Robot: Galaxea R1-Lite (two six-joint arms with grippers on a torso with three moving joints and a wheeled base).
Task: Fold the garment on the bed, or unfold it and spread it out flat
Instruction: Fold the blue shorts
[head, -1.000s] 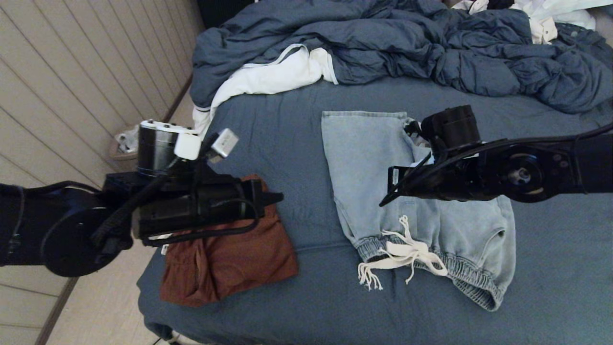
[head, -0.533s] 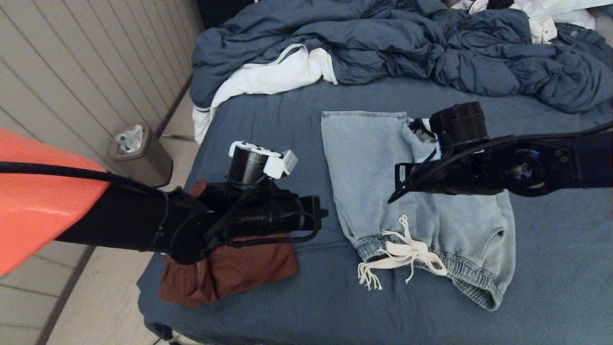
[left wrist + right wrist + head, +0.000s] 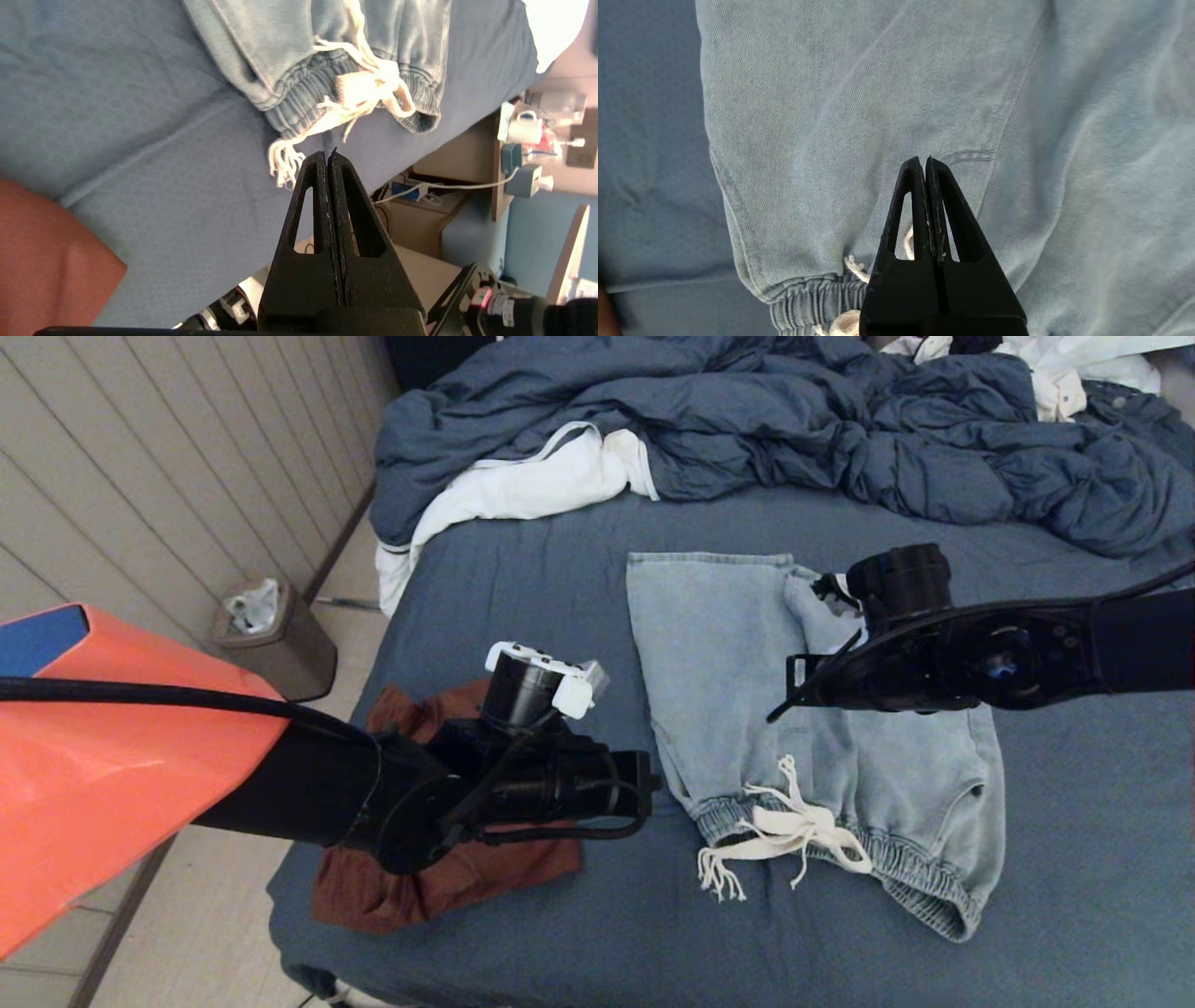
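The light denim shorts (image 3: 803,747) lie flat on the slate-blue sheet of the bed (image 3: 560,588), waistband toward the foot edge, with the cream drawstring (image 3: 784,831) spilling off the waistband onto the sheet. Beyond the shorts, toward the head of the bed, the dark blue duvet (image 3: 747,420) sits rumpled with its white lining (image 3: 523,485) turned out. A rust-red garment (image 3: 448,877) lies bunched on the sheet to the left of the shorts, near the bed's corner. The left gripper (image 3: 330,161) hangs over the sheet between the red garment and the shorts' waistband, its fingers pressed together and holding nothing. The right gripper (image 3: 927,165) hovers above the middle of the shorts, fingers likewise closed on nothing; it appears clear of the cloth, though contact is hard to judge. A small bin (image 3: 275,644) stands on the floor left of the bed.
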